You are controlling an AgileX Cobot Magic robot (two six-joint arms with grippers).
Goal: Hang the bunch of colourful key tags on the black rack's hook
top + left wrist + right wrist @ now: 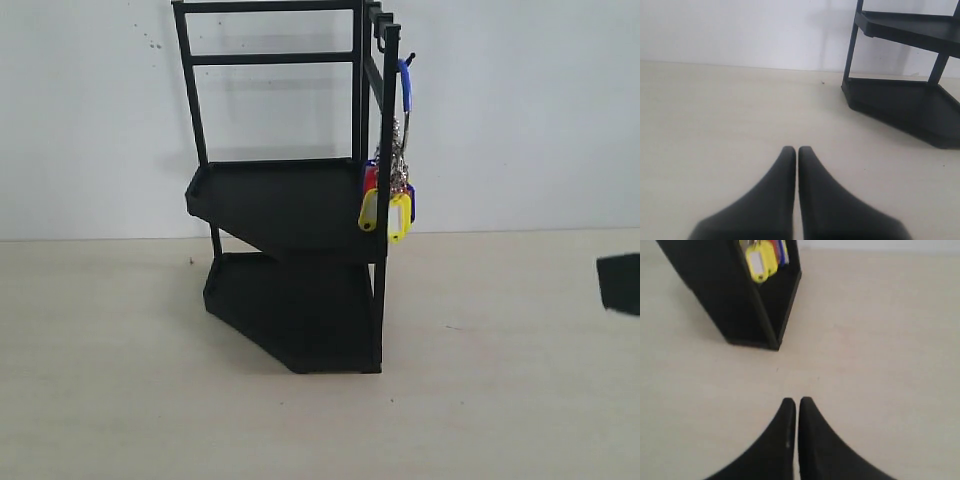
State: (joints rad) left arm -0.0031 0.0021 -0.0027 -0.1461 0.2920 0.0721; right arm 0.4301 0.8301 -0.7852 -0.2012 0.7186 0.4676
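The black rack (290, 200) stands at the middle of the table against the white wall. From the hook (407, 60) at its upper right corner post hangs the colourful key tag bunch (393, 205), by its blue-sleeved loop, tags dangling beside the upper tray. The right wrist view shows the yellow tags (761, 261) by the rack's post (760, 315). My right gripper (797, 401) is shut and empty, high over the table, away from the rack; only a dark bit of that arm (620, 283) shows at the exterior view's right edge. My left gripper (797, 149) is shut and empty, with the rack (905, 100) ahead.
The pale wooden table (120, 380) spreads around the rack on all sides. A white wall (90, 120) closes off the back.
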